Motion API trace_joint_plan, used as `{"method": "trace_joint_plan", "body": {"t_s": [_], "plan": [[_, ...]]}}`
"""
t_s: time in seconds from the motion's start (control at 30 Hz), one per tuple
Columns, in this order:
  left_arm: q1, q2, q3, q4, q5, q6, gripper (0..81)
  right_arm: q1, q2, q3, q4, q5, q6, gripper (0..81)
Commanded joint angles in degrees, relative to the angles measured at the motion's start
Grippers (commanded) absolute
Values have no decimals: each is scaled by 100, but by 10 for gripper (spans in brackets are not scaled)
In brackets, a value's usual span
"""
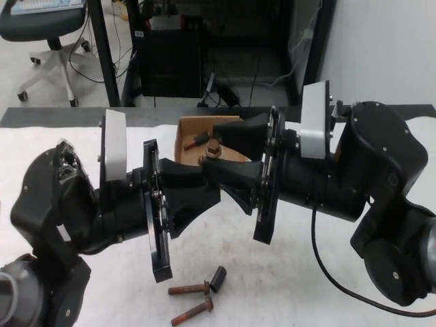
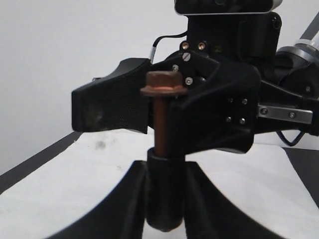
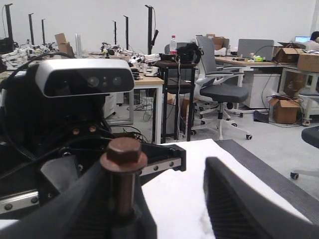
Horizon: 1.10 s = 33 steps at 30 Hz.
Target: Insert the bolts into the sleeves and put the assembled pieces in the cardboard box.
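Bolt (image 2: pixel 160 119), rust-brown, flanged hex head up, stands upright with the lower shank seated in a black sleeve (image 2: pixel 163 209); much of the shank shows bare above the sleeve mouth. Left gripper (image 2: pixel 165 174) is clenched on the sleeve, one finger each side, holding the pair aloft over the middle of the worktop (image 1: pixel 286 286). Right gripper (image 3: pixel 167 184) faces it from the opposite side with its fingers spread, released, flanking the bolt's upper part. In the right wrist view the bolt sits close by one finger and a plain gap separates it from the other; contact with the near finger cannot be told. Cardboard box (image 1: pixel 187 133) sits toward the far edge of the worktop, mid-width, just behind the two grippers. A rust-brown piece with a dark end (image 1: pixel 197 142) lies inside it. Near the front edge, mid-width: a loose bolt (image 1: pixel 189 289) lying flat, a second loose bolt (image 1: pixel 193 314) just in front of it, and a spare sleeve (image 1: pixel 218 278) beside their heads.
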Motion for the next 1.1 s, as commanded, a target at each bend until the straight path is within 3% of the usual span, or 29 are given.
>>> {"method": "trace_joint_plan", "body": {"t_s": [0.0, 0.37, 0.7, 0.83, 1.07], "plan": [[-10, -92, -47, -376, 121, -52, 3, -72, 38, 7, 440, 580, -247, 511], [-10, -92, -47, -371, 61, -52, 3, -49, 38, 7, 492, -410, 357, 512], [-10, -92, -47, -223, -180, -52, 3, -101, 22, 7, 403, -562, 593, 512], [-10, -92, -47, -223, -180, -52, 3, -116, 22, 7, -40, -1308, 1179, 512], [-10, -92, -47, -197, -180, -52, 3, -116, 22, 7, -144, -1307, 1257, 510]]}}
